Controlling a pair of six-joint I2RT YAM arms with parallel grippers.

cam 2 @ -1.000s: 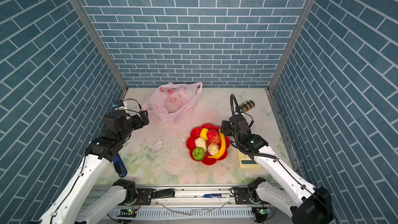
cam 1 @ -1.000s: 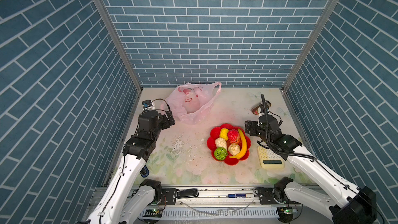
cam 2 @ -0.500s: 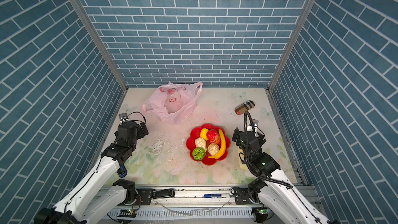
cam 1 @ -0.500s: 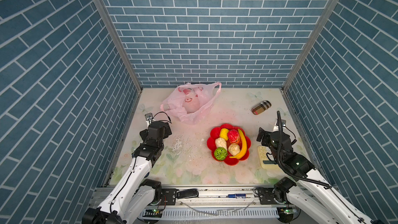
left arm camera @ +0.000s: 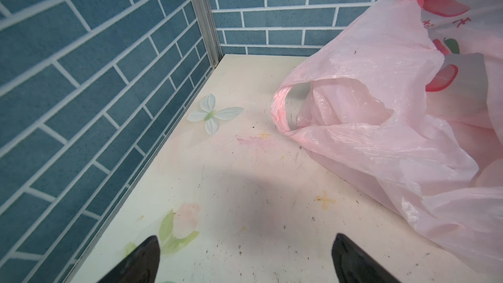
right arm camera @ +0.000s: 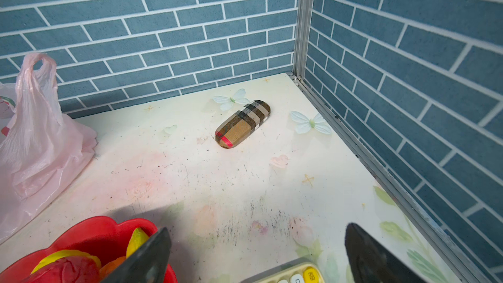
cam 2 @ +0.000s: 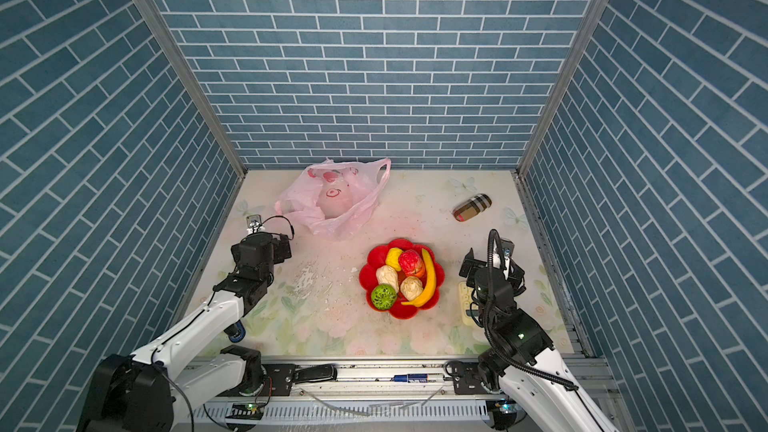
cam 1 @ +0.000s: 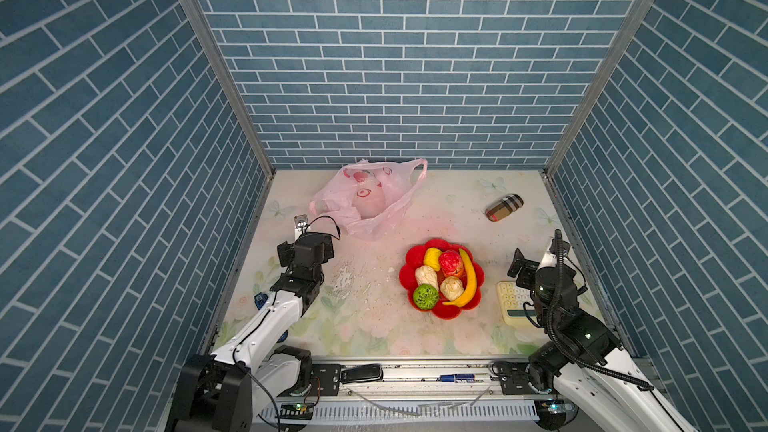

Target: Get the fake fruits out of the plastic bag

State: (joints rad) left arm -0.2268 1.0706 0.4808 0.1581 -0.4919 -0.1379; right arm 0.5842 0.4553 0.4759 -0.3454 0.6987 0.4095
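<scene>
Fruits: all six are seen in the red dish, outside the bag, in both top views.
- The banana is laid along the dish's right side. Its long axis runs near to far, its bow is turned right, and its near tip is hooked left.
- The yellow lump and the red one are placed on the far side.
- The two cream ones are found mid-dish.
- The green ball is set at the near left.

Bag: it lies crumpled by the back wall, well apart from the dish.
- The closed end is pointed toward the near edge.
- One loop handle is stood upright at the far right, and the other is laid low toward the left wall.
- A rounded bulge is noted mid-bag; its cause cannot be told.
- Print: red shapes with green tips are seen. The red characters are not legible.

Left gripper: the jaws are held wide apart over bare table, near the bag. Nothing is gripped.

Right gripper: the jaws are held wide apart near the keypad's far end. Nothing is gripped.

Keypad: the marking on the yellow key is too small to be read.

Plaid case: it lies at the far right, with its long axis on a diagonal.
</scene>
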